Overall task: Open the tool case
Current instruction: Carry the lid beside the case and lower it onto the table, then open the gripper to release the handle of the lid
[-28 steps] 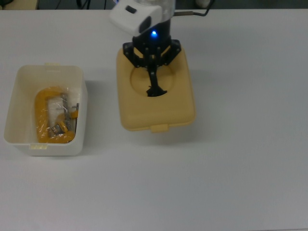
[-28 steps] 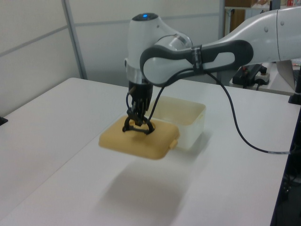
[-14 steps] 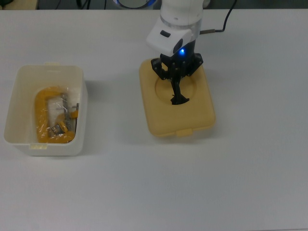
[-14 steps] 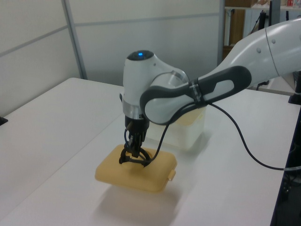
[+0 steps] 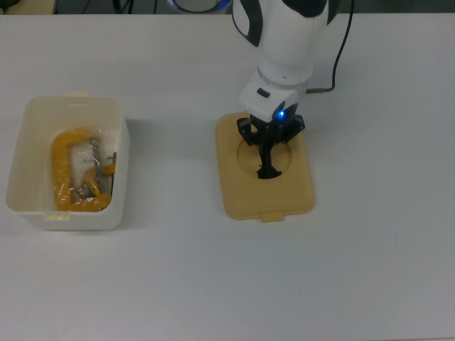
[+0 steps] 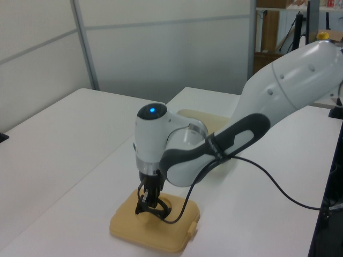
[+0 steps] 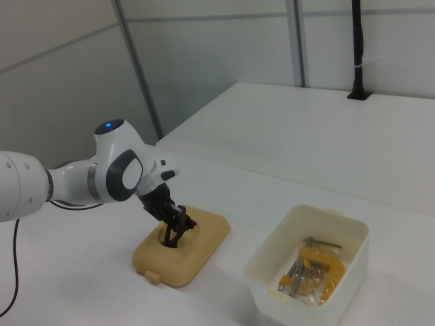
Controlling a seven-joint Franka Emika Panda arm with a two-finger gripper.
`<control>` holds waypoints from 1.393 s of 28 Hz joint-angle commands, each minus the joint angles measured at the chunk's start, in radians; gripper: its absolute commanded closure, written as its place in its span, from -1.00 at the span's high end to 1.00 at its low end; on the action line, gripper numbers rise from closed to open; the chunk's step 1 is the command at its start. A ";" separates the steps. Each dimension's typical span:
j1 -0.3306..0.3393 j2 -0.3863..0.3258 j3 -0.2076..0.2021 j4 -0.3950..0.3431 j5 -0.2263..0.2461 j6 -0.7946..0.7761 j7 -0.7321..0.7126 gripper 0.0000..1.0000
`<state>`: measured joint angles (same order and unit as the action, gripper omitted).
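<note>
In the top view I see my claw (image 5: pixel 269 169) clamped on the handle (image 5: pixel 268 172) in the lid (image 5: pixel 264 167); the tub (image 5: pixel 66 163) sits well off toward the top view's left. In the left view the lid (image 6: pixel 155 224) lies flat on the bench (image 6: pixel 64 155) under the claw (image 6: pixel 148 206). In the right view the tub (image 7: pixel 309 271) stands apart, toward the right view's right.

- Big white table (image 5: pixel 370 284) fills the whole top view, plain matte surface.
- Grey partition wall panels (image 6: pixel 161 48) with metal uprights behind it in the left view.
- Second white table (image 7: pixel 306 129) further back in the right view, with a black pole (image 7: pixel 357 47) standing on it.
</note>
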<state>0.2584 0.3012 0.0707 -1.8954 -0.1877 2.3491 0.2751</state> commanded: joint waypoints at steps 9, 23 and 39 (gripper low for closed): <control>0.010 0.036 -0.012 0.035 -0.033 0.015 0.038 -0.86; 0.002 -0.008 -0.020 0.058 -0.030 -0.059 0.018 1.00; 0.030 0.047 -0.012 0.056 -0.035 -0.059 0.026 1.00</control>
<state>0.2709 0.3374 0.0628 -1.8421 -0.1998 2.3034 0.2908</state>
